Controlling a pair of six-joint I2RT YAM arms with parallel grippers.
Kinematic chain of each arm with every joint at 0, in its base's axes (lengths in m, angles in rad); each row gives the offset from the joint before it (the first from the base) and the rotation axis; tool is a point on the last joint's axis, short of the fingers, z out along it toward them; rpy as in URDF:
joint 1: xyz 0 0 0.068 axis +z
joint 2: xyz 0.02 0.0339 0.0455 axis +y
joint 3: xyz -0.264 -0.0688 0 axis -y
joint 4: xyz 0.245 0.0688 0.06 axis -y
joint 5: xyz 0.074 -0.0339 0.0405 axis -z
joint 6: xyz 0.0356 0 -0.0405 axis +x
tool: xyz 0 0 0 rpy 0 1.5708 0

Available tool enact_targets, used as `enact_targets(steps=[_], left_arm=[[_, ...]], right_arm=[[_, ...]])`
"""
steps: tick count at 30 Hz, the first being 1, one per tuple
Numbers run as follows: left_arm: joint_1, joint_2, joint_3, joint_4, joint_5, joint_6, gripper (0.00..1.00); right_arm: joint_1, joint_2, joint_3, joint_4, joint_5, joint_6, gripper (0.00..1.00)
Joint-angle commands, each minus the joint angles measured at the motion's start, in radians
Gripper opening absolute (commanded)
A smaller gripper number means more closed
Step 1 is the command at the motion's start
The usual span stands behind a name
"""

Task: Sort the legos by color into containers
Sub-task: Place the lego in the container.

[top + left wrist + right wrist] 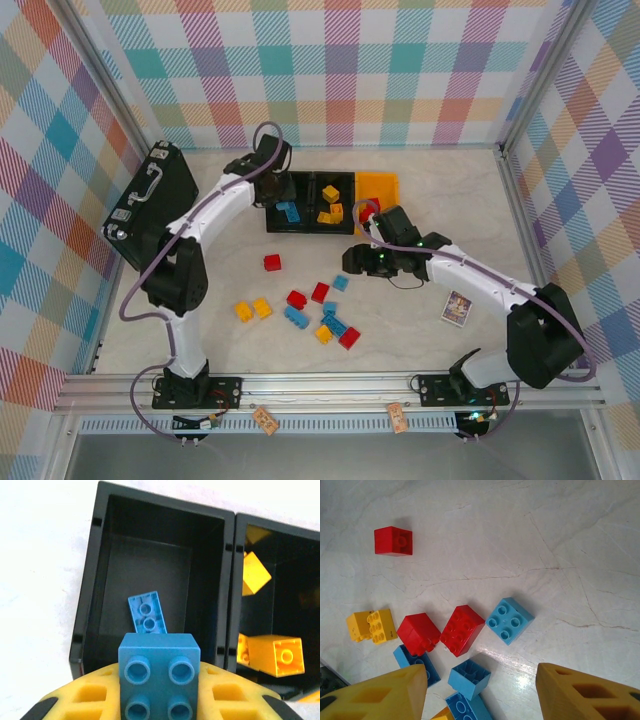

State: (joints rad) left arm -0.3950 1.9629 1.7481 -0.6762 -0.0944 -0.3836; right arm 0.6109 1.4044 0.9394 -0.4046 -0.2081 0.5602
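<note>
The left gripper was clamped on a blue two-by-two brick, studs facing the wrist camera, with a yellow finger pressed against each side. Directly beyond the fingertips lay the leftmost black bin of the three joined containers. On its floor, just past the held brick, rested a flat blue brick with its underside up. To the right of the fingers, in the middle black bin, several yellow bricks lay tumbled. In the top view this gripper hung over the left black bin, and the yellow-orange bin sat at the far right end of the row.

The right gripper was spread wide and held nothing, its two yellow fingers well apart above the table. Between the fingertips lay an upturned blue brick. Just beyond them sat a light blue two-by-two brick touching a red brick, with a second red brick beside that. Past the left-hand finger were two yellow bricks side by side, and farther out a lone red brick. In the top view the right gripper hung just right of the loose pile.
</note>
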Motion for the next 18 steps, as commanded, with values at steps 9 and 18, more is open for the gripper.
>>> enact_targets(steps=[9, 18], left_arm=[[0.030, 0.245, 0.279, -0.098, 0.067, 0.005, 0.19], [0.038, 0.350, 0.359, -0.098, 0.087, -0.048, 0.22]], right_arm=[[0.004, 0.030, 0.027, 0.025, -0.016, 0.023, 0.59], [0.004, 0.026, 0.026, 0.013, -0.005, 0.016, 0.59]])
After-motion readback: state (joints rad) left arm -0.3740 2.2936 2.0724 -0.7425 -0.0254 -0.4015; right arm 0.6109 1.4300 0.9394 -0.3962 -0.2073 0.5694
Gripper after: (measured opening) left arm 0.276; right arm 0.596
